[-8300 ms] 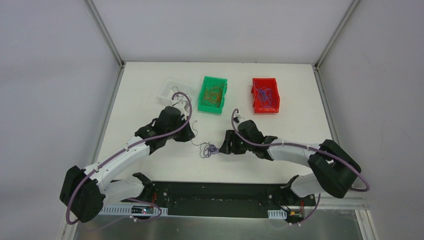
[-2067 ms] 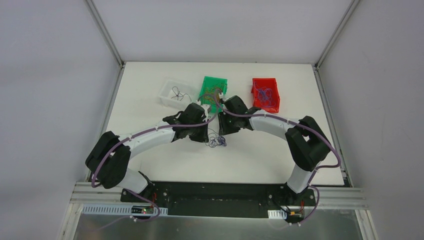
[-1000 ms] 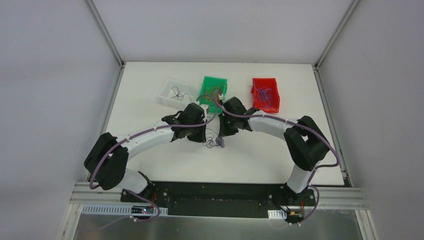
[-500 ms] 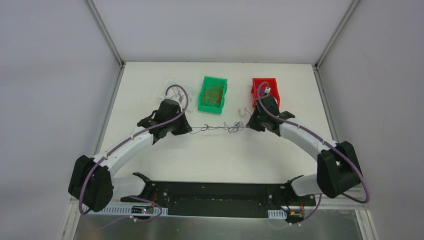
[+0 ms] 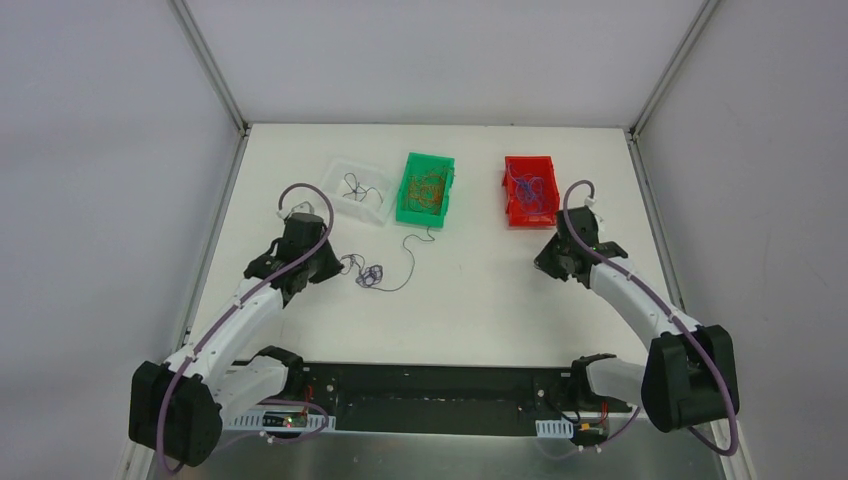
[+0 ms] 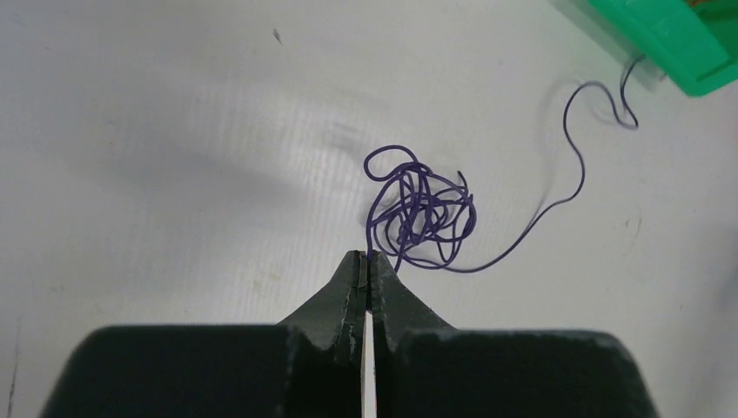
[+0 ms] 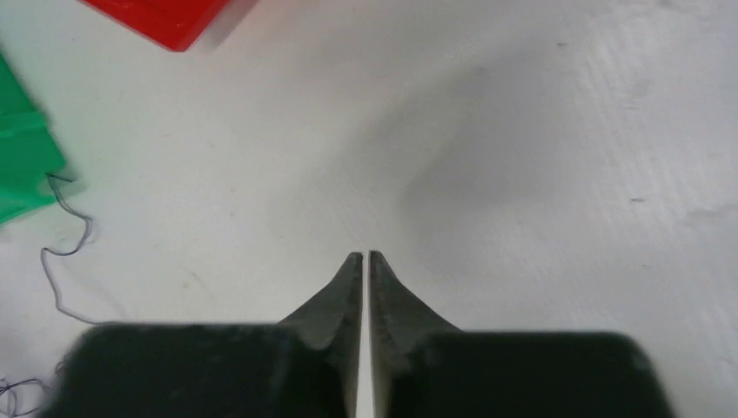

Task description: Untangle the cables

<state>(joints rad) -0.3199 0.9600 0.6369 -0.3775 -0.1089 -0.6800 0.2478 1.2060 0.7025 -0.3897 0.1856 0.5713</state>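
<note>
Two grippers, both with jaws together. Left gripper (image 6: 367, 261) pinches one strand at the near edge of the cables (image 6: 422, 213), a small purple scribble on the desk (image 5: 460, 320), in front of and left of the green bin (image 5: 405, 212). Right gripper (image 7: 365, 258) holds nothing, tips over bare desk in front of and well right of the green bin.

Cables look near weightless, hair-thin, limp but springy, since the curls keep their shape. Smooth insulation, probably slips from flat tips. A hard pull likely tightens the knot. Best hold is the free tail (image 6: 580, 170), which snakes from the clump up to the green bin's near wall; otherwise an outer loop.

Desk is matte white with faint ribbing. Green bin is rigid plastic and holds orange-brown wires (image 5: 428, 188). Left of it is a clear bin (image 5: 330, 195) with one dark wire (image 5: 355, 187). Right of it is a red bin (image 5: 510, 222) with blue-purple wires (image 5: 530, 190).
</note>
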